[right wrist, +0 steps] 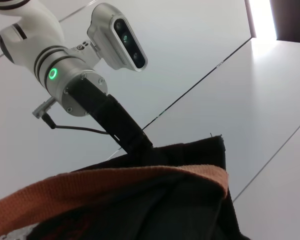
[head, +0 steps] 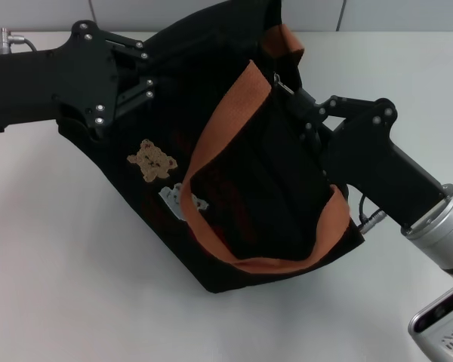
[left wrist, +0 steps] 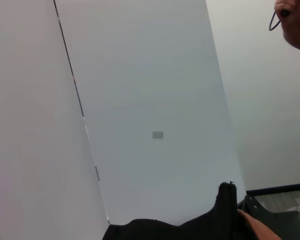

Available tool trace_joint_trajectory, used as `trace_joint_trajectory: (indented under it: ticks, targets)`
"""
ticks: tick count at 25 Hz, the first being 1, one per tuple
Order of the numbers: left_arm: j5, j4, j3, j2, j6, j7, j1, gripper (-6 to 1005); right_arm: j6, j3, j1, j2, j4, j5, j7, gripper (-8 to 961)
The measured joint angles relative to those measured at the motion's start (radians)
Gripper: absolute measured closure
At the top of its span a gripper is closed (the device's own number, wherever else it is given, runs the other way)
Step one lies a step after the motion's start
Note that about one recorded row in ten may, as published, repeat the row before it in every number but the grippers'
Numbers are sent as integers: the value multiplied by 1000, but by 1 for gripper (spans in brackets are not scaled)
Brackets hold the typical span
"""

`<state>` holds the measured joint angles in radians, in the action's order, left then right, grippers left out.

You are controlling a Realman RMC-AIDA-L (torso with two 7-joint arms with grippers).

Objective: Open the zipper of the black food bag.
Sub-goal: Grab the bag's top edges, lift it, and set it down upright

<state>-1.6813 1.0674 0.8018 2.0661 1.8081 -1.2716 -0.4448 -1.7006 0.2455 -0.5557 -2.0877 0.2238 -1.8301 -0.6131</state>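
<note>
My left gripper pinches the black food bag taut near the worktop's far edge; my right gripper is shut at the zipper pull.

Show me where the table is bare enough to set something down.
The table lies bare in front of the black food bag and beside its bear patches. It is crowded at the bag's ends, where the left gripper and right gripper meet it.

Matt black fabric on the food bag, coarse woven orange webbing on its handles, fuzzy stitched cloth on the bear patch, bright metal on the zipper pull, smooth matt white tabletop.
</note>
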Motion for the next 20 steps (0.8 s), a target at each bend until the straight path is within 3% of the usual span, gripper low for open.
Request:
trace_joint_trajectory:
  ticks: [12,20]
  targets:
    - [7,-62,-86,-3,-27,29,-4,895,3,1,33,1,-9,-1,1,957]
    - [8,-66,-89,-3,-20,36,-1,895,14,-9,35,-1,-6,3,3,939]
